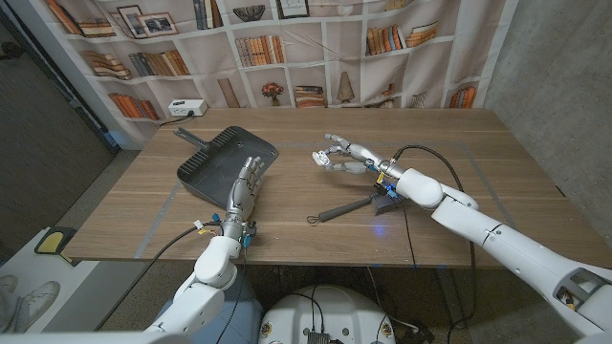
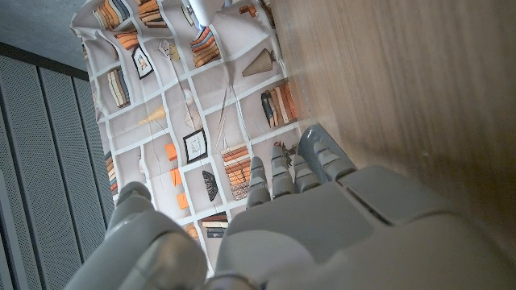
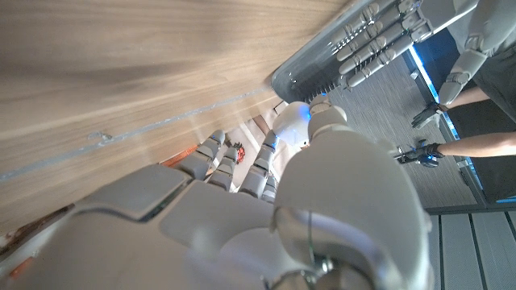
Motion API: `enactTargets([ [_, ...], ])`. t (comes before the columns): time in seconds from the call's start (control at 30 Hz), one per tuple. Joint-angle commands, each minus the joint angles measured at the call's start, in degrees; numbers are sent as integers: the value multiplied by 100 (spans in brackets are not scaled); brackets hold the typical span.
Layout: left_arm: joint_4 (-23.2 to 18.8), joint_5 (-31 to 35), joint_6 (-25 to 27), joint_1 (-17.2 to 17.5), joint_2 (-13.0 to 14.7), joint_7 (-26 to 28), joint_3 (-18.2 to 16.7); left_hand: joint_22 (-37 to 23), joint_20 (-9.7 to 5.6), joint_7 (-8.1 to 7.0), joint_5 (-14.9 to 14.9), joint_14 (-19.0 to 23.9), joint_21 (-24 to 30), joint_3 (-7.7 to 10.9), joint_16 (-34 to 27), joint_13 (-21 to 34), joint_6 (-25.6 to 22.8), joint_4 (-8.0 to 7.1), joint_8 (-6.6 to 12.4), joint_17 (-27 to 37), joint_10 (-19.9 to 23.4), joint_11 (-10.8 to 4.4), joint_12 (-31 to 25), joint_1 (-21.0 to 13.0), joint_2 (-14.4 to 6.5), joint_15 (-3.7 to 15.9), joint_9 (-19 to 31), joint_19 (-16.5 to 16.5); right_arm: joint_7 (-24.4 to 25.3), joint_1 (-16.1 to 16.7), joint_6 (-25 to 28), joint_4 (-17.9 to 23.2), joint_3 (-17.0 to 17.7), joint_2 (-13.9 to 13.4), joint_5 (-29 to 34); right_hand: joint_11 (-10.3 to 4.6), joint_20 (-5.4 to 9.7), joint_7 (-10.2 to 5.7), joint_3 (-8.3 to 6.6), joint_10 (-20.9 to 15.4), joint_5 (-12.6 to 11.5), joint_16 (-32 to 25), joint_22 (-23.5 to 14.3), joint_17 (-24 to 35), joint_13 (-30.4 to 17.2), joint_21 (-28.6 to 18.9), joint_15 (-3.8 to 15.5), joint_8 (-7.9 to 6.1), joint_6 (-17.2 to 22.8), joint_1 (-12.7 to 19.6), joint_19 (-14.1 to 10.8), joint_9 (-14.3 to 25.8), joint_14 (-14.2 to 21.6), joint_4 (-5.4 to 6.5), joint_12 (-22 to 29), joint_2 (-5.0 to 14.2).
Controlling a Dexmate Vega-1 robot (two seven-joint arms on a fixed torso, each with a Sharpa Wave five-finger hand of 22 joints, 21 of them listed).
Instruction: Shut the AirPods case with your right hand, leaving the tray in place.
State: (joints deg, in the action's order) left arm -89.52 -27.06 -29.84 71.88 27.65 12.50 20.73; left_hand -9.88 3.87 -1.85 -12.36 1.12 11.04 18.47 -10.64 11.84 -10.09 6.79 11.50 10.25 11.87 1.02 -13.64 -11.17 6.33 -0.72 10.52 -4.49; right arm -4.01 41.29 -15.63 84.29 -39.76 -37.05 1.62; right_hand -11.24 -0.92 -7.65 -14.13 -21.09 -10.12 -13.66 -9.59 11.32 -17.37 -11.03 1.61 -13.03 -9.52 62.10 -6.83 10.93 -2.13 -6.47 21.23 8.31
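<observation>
The small white AirPods case (image 1: 318,159) is held above the table's middle, right of the dark grey tray (image 1: 215,153). My right hand (image 1: 342,154) holds it from the right, thumb and fingers spread around it and touching it. In the right wrist view the case (image 3: 295,121) shows pale between the thumb and the fingertips (image 3: 234,161); I cannot tell if its lid is up or down. My left hand (image 1: 245,183) lies stretched out with its fingers apart, fingertips at the tray's near right edge, holding nothing. The tray (image 3: 322,60) and the left hand's fingers (image 3: 379,32) also show beyond the case.
A thin black tool (image 1: 342,206) with a wire loop lies on the table under my right forearm. A white power strip (image 1: 186,108) sits at the back left edge. A bookshelf backdrop hangs behind. A person (image 3: 476,89) stands past the table.
</observation>
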Motion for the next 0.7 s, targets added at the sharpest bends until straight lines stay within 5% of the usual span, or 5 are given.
enactTargets([
  [0.03,-99,39,-99,18,-8,-76,39,-13,1,14,-55,25,-9,-11,-2,33,-108,-11,49,11,70,1,-32,-6,-40,-1,8,-6,181,448,267,958,553,-370,-45,-114,-14,5,22,-131,-12,-3,-7,32,-52,0,819,21,-47,-64,-39,4,21,14,-15,7],
  [0.4,-387,77,-15,83,89,-82,28,-13,4,-3,-55,24,-13,-14,-3,33,-136,-12,42,10,67,-32,-27,-18,-61,4,7,7,190,437,487,1217,601,-476,71,-115,-25,18,36,-140,-15,5,-8,30,-73,5,807,36,-43,-83,-50,5,28,2,-25,6],
  [0.7,-631,112,108,107,143,-70,43,-13,-81,218,-51,-40,-15,-19,15,32,-32,-9,-11,9,-10,-59,10,-48,-103,30,7,30,138,361,659,1399,583,-532,208,-114,-42,47,32,-131,-15,25,-8,27,-91,8,789,47,-38,-70,-57,5,5,-23,-40,17],
])
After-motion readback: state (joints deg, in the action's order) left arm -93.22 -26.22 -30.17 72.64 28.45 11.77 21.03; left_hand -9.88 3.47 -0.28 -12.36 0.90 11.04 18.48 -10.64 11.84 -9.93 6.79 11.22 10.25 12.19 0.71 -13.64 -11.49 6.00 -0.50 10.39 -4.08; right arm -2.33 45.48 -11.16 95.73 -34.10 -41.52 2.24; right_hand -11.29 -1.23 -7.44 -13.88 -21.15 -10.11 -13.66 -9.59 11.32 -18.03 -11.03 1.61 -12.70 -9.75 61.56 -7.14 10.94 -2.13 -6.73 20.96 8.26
